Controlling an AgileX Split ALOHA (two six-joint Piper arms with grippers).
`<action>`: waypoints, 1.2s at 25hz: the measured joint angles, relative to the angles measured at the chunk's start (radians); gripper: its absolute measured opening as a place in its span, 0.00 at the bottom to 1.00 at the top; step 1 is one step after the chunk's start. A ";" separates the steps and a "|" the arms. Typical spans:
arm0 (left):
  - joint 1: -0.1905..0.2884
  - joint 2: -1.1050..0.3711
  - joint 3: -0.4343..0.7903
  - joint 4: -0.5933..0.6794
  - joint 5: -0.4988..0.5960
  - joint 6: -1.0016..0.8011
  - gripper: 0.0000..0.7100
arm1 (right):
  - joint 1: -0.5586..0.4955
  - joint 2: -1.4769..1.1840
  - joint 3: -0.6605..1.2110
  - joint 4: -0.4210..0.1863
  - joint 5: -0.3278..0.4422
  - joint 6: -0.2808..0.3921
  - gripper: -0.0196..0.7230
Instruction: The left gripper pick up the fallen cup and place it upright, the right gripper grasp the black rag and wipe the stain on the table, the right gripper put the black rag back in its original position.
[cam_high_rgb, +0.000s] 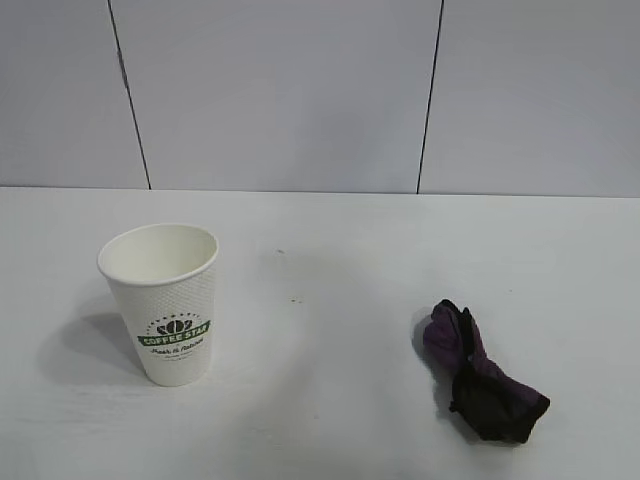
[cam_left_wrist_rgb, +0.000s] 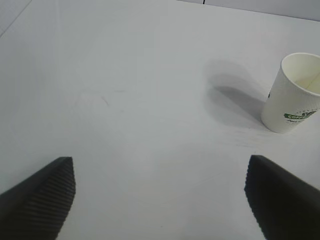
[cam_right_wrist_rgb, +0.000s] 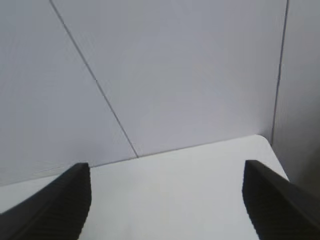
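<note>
Jaws apart; 1 cup (cam_high_rgb: 165, 300), 1 black rag (cam_high_rgb: 480, 375)

Dimpled paper cup (cam_high_rgb: 165, 300), matt table (cam_high_rgb: 330, 330)

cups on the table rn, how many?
1. The cup stands upright on the table's left side in the exterior view, well apart from the black rag. None seems hidden.

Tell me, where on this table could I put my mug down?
Widest bare patch: the middle, between the upright cup and the black rag. The strip behind both, up to the wall, is bare too, apart from a couple of faint specks. Nowhere is crowded; only the front corners, beside the cup and the rag, are tight.
</note>
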 joint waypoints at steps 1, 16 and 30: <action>0.000 0.000 0.000 0.000 0.000 0.000 0.94 | 0.000 -0.024 0.000 0.014 0.035 -0.013 0.79; 0.000 0.000 0.000 0.000 0.000 0.000 0.94 | 0.000 -0.317 0.393 0.100 0.034 -0.044 0.79; 0.000 0.000 0.000 0.000 0.000 0.000 0.94 | -0.214 -0.322 0.713 0.084 -0.092 -0.145 0.79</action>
